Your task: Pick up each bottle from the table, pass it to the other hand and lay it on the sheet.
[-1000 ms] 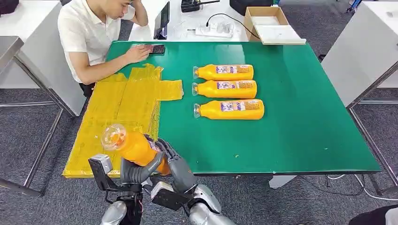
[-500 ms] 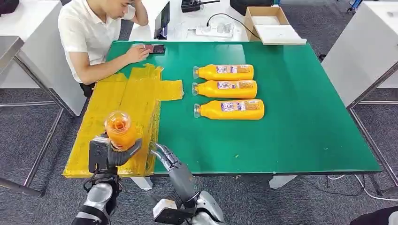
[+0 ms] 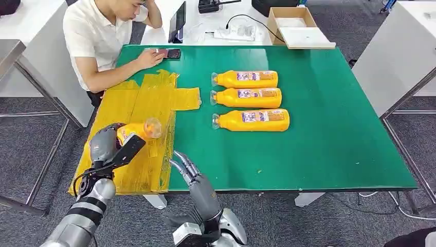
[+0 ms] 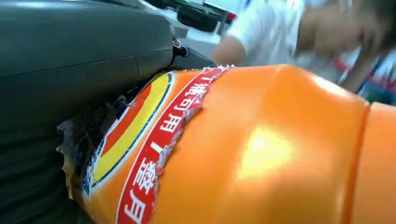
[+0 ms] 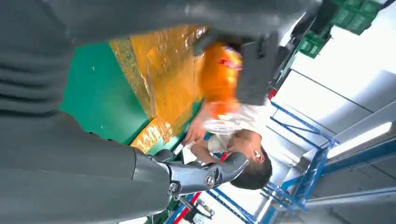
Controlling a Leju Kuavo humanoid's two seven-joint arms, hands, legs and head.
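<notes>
Tipping over now: your left hand [image 3: 105, 144] has swung the bottle [image 3: 138, 130] from upright to near-flat, clamped on it over the yellow sheet [image 3: 141, 103] at lower left. Right hand [image 3: 186, 167] has let go, fingers apart. Handover's done, just lay it down.

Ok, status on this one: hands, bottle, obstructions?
Left hand grips bottle above yellow sheet. Right hand open, empty. Three bottles wait on table. Person's arm near sheet's far corner.

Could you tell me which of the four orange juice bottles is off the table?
The orange plastic bottle held in the left robot hand above the yellow sheet; the other three lie on green.
</notes>
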